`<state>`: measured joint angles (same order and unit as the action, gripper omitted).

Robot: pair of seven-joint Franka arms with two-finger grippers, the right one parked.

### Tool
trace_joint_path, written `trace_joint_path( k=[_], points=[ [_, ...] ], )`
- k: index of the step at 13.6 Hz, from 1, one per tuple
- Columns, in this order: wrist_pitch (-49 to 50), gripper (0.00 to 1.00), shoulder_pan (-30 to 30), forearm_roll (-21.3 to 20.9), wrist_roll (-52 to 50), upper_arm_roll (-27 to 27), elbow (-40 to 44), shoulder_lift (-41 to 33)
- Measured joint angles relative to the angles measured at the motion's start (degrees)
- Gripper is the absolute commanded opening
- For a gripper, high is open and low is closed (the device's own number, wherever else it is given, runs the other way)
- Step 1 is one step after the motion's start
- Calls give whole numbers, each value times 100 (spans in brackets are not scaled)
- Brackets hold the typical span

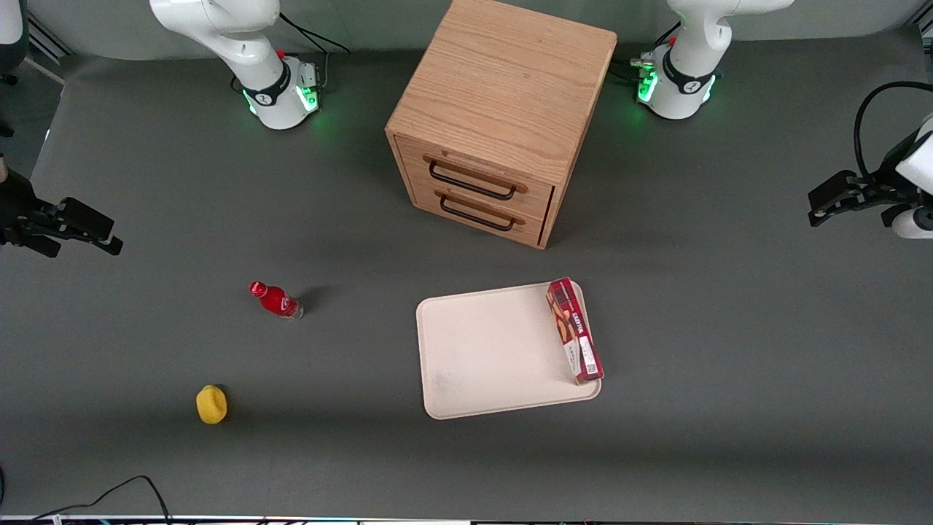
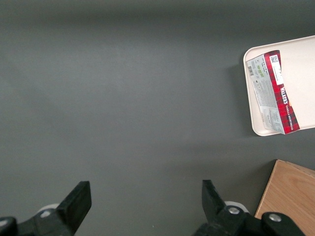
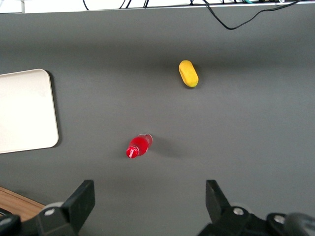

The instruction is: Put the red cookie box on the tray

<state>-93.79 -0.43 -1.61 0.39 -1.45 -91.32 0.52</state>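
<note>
One red cookie box (image 1: 574, 331) on tray (image 1: 488, 350), partly overhanging; claw (image 2: 145, 199) wide open, empty, well apart.

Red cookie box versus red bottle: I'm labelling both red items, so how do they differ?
The red cookie box is long, flat-sided cardboard; the red bottle is small and rounded, with a cap. The box lies on the tray along its edge; the bottle sits on the bare table toward the parked arm's end. Both are red. The open gripper touches neither, hovering at the working arm's end.
</note>
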Motion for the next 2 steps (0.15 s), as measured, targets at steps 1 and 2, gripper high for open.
trace_joint_path(
  k=[1,2],
  points=[
    [0,100,3,14,-5,7,-9,27],
    [-1,100,10,24,-8,20,-18,53]
  ],
)
